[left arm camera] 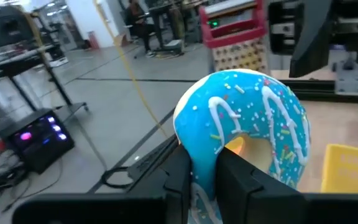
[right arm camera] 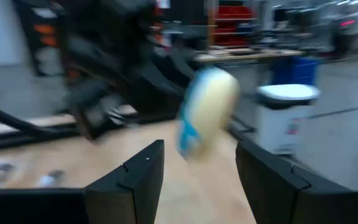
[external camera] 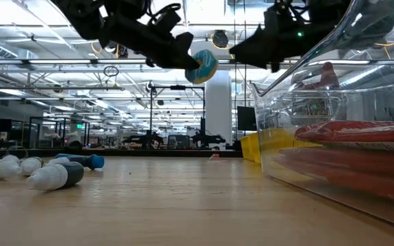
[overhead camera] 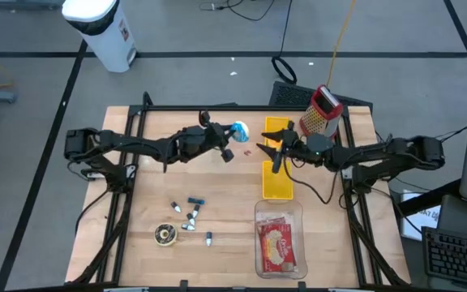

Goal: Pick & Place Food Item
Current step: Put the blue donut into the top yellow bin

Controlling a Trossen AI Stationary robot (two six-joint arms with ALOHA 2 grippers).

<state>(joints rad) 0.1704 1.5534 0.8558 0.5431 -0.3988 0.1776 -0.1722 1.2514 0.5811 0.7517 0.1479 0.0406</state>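
Pinching the light, squishy blue donut [left arm camera: 244, 127] by its ring, the left end effector [left arm camera: 205, 180] holds it up while the right end effector [right arm camera: 197, 180] waits open.

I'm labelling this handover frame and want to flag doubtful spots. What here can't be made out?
- Right wrist view: the blue-iced doughnut and the arm behind it are smeared by motion blur.
- High view: the small capped pieces are too tiny to identify.
- Low view: the clear container hides most of the yellow tray.
- Left wrist view: the left claw covers the doughnut's lower edge.
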